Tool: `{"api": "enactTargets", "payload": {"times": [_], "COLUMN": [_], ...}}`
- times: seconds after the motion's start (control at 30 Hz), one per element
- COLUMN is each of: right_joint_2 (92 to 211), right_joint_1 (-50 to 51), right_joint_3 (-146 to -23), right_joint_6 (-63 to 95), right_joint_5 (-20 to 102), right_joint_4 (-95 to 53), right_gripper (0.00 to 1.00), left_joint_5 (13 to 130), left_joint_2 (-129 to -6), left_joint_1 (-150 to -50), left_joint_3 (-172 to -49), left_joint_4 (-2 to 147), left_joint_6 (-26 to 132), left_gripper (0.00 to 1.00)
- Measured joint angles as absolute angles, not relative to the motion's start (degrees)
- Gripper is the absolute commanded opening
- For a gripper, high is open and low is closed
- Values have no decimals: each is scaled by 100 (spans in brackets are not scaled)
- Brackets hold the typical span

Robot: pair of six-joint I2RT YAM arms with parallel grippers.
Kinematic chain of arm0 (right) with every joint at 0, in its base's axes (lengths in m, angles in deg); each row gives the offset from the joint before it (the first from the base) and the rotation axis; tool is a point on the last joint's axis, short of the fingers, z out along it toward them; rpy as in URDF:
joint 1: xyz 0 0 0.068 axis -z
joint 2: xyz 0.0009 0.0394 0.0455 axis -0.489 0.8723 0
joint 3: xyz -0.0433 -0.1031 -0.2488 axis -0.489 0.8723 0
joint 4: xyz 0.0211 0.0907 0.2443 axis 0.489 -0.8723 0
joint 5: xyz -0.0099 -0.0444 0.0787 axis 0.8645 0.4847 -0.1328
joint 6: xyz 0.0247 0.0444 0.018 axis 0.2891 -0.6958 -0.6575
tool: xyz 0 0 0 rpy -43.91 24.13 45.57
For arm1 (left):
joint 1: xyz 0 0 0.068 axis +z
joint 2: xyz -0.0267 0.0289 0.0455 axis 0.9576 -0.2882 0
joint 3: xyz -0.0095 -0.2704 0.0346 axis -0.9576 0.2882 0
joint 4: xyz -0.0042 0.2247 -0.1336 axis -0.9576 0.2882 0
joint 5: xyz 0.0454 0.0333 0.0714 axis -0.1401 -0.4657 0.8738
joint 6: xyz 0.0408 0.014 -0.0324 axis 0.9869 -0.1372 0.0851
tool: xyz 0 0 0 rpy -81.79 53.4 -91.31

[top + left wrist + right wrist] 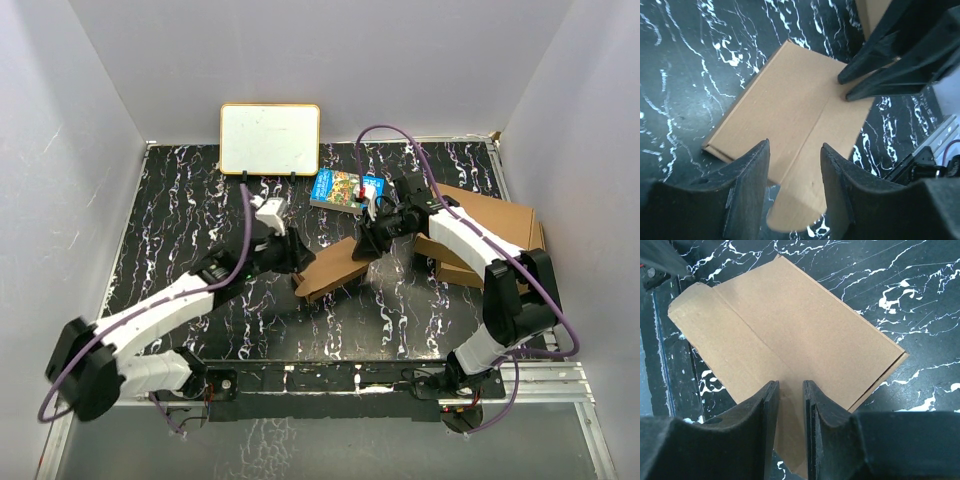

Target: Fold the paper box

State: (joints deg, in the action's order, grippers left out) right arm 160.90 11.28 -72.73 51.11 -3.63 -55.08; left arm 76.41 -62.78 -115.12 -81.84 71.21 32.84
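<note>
- The left wrist view alone shows the left claw [795, 146] about half open. Its two fingers sit either side of the near edge of the paper box [790, 100], and a rounded tab lies in the gap. No pinch on the cardboard shows.
- In that same view, across the panel from the left claw, the dark fingers of the right claw [791, 385] come in nearly together, with their tips at the far edge of the cardboard.
- The right wrist view alone shows that claw narrowed to a slit. The cardboard runs into the slit along a crease, so the claw has that edge of the box pinched. The left claw is only a dark shape at the box's far end.
- Only the top view shows the surroundings on the black marbled counter [180, 220]:
  - a whiteboard [270, 138] beyond the left claw;
  - a colourful book [345, 190] just behind the right claw;
  - larger cardboard boxes [495, 222], stacked outward of the right claw.
- Counted: one paper box, lying between the two claws; one whiteboard; one book; two larger boxes, as far as the stack shows.
</note>
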Motion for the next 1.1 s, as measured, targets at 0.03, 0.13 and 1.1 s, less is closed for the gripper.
{"api": "enactTargets", "payload": {"times": [0.03, 0.13, 1.1], "right_joint_2": [16103, 16175, 16359], "right_joint_1": [1128, 1128, 1084], "right_joint_3": [-7273, -7286, -7393], "right_joint_6": [5111, 5111, 5109], "right_joint_5": [-363, -365, -357], "right_joint_4": [-5508, -5515, -5554], "right_gripper": [30, 30, 31], "left_joint_5": [7726, 7882, 7143], "left_joint_2": [-5979, -5113, -5437], "left_joint_1": [-11501, -11481, -11433], "left_joint_3": [-8092, -7598, -5308], "left_joint_4": [7164, 7230, 4784], "left_joint_6": [3255, 3045, 1032], "left_gripper": [37, 19, 35]}}
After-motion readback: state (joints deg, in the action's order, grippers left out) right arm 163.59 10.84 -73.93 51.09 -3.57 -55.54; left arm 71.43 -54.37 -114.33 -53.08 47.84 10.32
